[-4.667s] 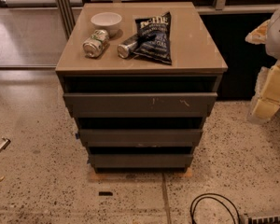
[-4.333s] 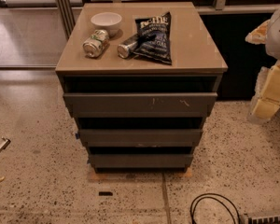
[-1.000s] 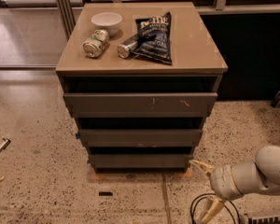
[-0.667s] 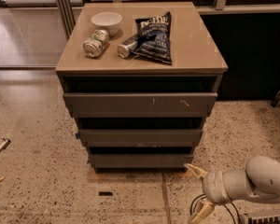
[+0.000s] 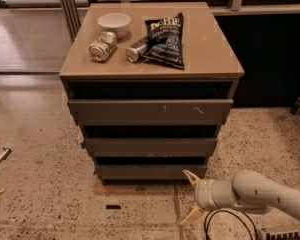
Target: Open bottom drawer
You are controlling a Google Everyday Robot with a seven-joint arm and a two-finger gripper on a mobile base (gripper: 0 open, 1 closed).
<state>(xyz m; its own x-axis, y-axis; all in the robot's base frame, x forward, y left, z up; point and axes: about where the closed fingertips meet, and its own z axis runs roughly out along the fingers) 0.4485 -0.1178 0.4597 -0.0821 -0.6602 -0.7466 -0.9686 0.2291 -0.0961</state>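
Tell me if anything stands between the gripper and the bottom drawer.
Nothing visible does. The open gripper hangs low by the right end of the bottom drawer front, with only bare floor between them.

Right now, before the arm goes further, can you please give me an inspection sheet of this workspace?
Surface: cabinet top, tan, carries four items.
Job's things: bottom drawer, not pulled out; no handle seen.
Clutter: bowl, left can and right can lying on their sides, chip bag, all on the cabinet top.
Gripper: gripper open, holding nothing, low near the floor, just in front of the bottom drawer's right end.
Cables: black cable looped on the floor under the arm.
Surroundings: speckled floor; top drawer and middle drawer above.
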